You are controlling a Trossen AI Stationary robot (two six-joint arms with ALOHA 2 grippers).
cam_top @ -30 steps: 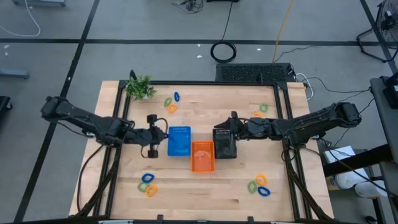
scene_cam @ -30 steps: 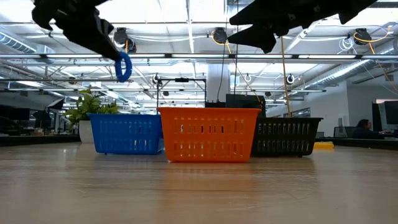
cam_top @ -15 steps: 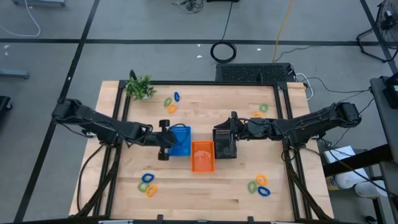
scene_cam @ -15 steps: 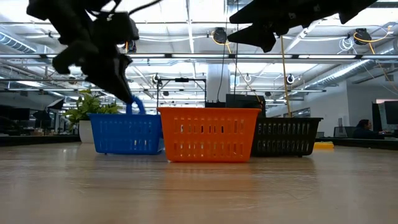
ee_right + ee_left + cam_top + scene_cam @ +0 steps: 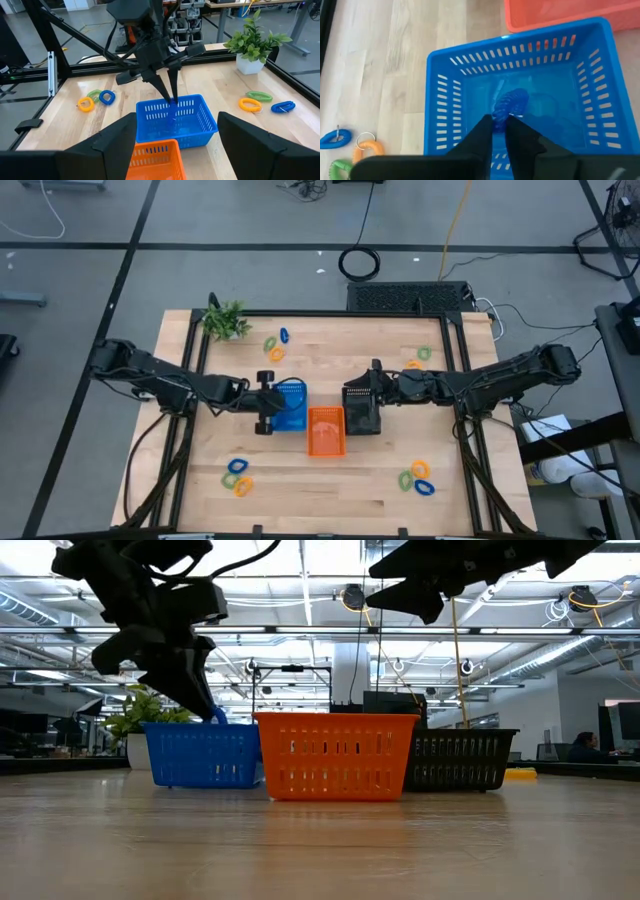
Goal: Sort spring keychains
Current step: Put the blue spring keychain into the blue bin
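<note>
We see the left gripper point(image 5: 500, 131) pinching the light, springy blue coiled plastic keychain point(image 5: 510, 102) narrowly by its rim inside the blue slotted plastic basket point(image 5: 440, 100); right gripper point(image 5: 172, 145) hangs wide, empty.

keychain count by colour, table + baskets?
blue keychains: 4 (one of them inside the blue basket)
orange keychains: 4
green keychains: 4
total: 12
</note>
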